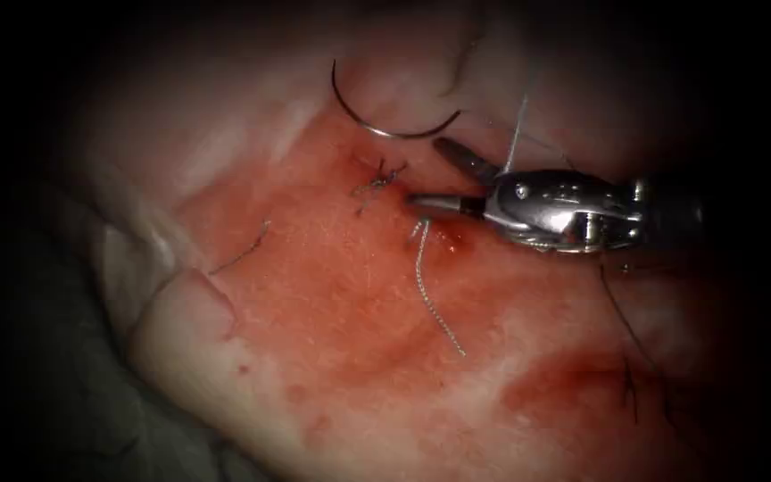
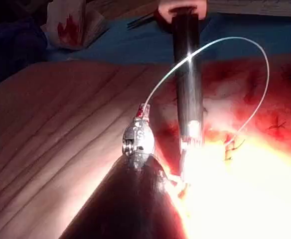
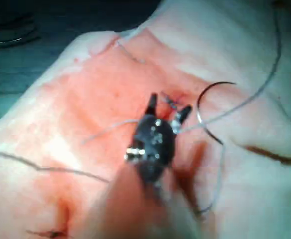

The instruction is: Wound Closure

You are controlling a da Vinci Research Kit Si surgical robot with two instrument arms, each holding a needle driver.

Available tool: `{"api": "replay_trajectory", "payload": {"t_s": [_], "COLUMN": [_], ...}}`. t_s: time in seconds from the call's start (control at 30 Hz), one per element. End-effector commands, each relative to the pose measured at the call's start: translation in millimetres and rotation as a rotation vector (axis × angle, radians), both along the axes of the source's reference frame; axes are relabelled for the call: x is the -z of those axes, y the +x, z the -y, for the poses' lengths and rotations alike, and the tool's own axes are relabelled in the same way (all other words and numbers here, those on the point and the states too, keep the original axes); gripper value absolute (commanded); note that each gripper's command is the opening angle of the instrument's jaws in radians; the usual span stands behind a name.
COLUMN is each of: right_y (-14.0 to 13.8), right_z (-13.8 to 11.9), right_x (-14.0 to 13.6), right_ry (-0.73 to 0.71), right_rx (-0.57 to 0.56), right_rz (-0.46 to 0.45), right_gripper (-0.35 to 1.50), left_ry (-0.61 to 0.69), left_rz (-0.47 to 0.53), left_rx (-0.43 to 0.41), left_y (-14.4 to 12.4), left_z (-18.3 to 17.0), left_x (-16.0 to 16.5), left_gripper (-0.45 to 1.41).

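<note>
One needle [image 1: 384, 125] loose on tissue [image 1: 332, 303]; R claw [image 1: 430, 174] open, empty; L claw [image 2: 142, 110]

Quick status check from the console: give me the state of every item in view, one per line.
Right tool: jaws open, holding nothing, beside the knot.
Left tool: holds thread at its tip.
Needle: lying free on the tissue, not in it.
Knot: tied, ends sticking out.
Thread: held up by the left tool.
Tissue: wet with red fluid.

Right tool [image 1: 430, 174]: shiny silver wrist; slim grey tapered jaws; dark shaft
</note>
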State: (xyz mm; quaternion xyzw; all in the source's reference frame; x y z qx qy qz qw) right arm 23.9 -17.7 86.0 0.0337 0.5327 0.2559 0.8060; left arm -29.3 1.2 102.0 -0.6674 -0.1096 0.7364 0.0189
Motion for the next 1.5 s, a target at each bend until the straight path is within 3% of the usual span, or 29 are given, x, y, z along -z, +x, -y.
{"api": "replay_trajectory", "payload": {"t_s": [0.03,0.2,0.37,0.6,0.87,0.93,1.0,1.1,1.27,1.5], "right_y": [-1.5,-5.3,-7.2,-11.2,-15.2,-15.2,-14.8,-13.8,-11.3,-9.4], "right_z": [-0.1,-0.3,0.4,1.3,2.5,2.5,2.6,2.7,2.8,2.7], "right_x": [-0.4,-0.6,-0.9,-0.4,-1.5,-1.9,-2.1,-2.2,-2.4,-2.3], "right_ry": [-0.012,-0.013,-0.015,-0.027,-0.034,-0.034,-0.03,-0.021,-0.01,-0.001], "right_rx": [-0.004,-0.005,0.0,-0.029,-0.071,-0.089,-0.087,-0.069,-0.047,-0.033], "right_rz": [0.015,0.069,0.079,0.118,0.187,0.199,0.194,0.174,0.149,0.133], "right_gripper": [1.48,1.48,1.48,1.48,1.48,1.48,1.48,1.48,1.48,1.48], "left_ry": [-0.013,-0.026,-0.043,-0.082,-0.071,0.055,0.199,0.309,0.342,0.189], "left_rz": [-0.02,-0.081,-0.138,-0.222,-0.226,-0.217,-0.218,-0.214,-0.175,-0.108], "left_rx": [0.008,0.034,0.046,0.069,0.071,0.102,0.14,0.172,0.156,0.067], "left_y": [-0.2,0.7,0.7,-2.6,-7.4,-7.9,-7.9,-6.8,-3.1,2.7], "left_z": [-0.4,-1.4,-2.2,-3.2,-5.1,-5.9,-6.4,-6.5,-5.2,-0.1], "left_x": [-0.9,-3.9,-7.4,-13.9,-19.5,-20.1,-20.2,-19.5,-16.9,-12.4], "left_gripper": [-0.45,-0.45,-0.45,-0.45,-0.45,0.52,0.99,1.19,1.21,1.18]}}
